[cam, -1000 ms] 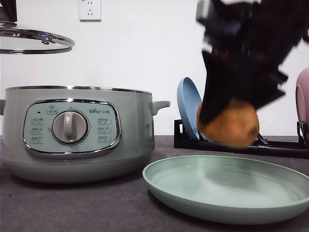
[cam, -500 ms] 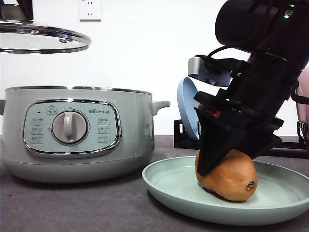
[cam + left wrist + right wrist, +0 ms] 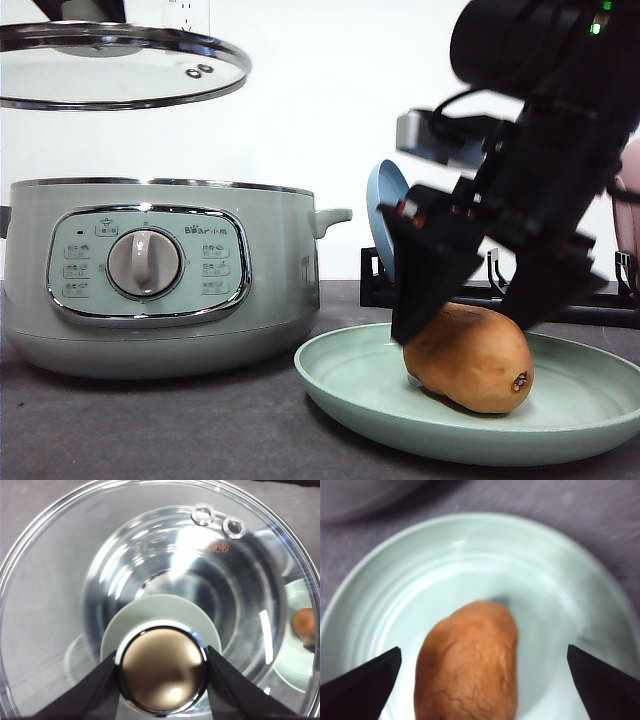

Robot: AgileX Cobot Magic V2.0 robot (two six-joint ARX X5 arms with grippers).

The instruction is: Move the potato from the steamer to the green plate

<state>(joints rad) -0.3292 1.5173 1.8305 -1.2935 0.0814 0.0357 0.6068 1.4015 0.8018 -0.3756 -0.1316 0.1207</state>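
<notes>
Our right pincer [image 3: 475, 305] gapes wide over the potato [image 3: 470, 358], which lies in the green plate [image 3: 350, 375]; our left pincer [image 3: 162, 680] grips the lid [image 3: 110, 65] above the steamer [image 3: 150, 275].

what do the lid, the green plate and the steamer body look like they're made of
Lid: clear glass, since the pot shows through it, with a shiny chrome-looking rim and knob cap.
Green plate: smooth, matte mint; probably plastic or glazed ceramic, hard to tell.
Steamer: pale green satin shell, likely painted metal or plastic, with a bright metal rim and chrome trim around its panel.
</notes>
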